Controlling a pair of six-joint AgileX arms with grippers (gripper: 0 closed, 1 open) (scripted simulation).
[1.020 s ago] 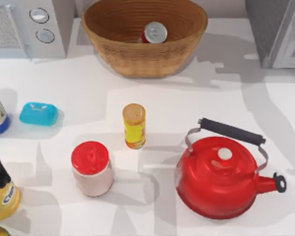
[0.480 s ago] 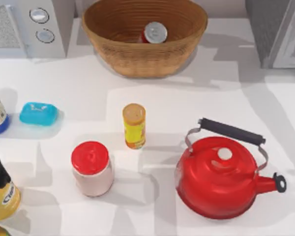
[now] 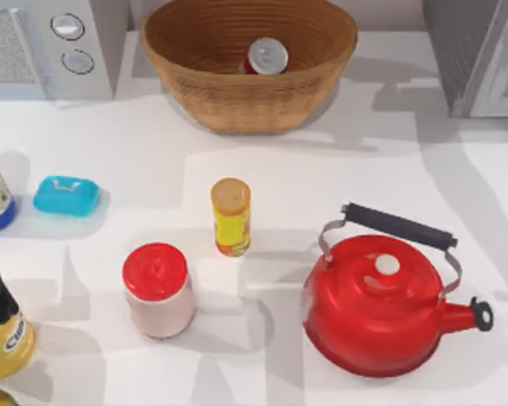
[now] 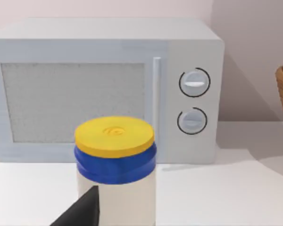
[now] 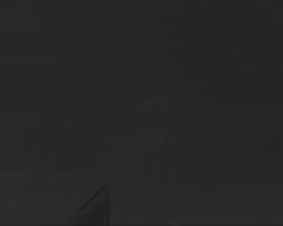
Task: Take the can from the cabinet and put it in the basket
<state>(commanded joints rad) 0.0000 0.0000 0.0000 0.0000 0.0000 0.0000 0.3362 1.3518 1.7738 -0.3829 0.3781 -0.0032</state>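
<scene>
- Top view: the can is seen lying tilted inside the basket, silver end toward the camera, by the basket's near rim. The basket is placed at the table's far edge, between the white microwave at the left and the cabinet at the right corner.
- Nearer the camera, a yellow tube and a red-lidded jar are found just beside each other, with a red kettle to their right and a blue soap bar to their left.
- Left wrist view: a jar with a yellow lid is shown before the microwave; a dark wedge below is perhaps a fingertip, so whether the left gripper is apart or together cannot be told.
- Right wrist view: it is dark.
</scene>
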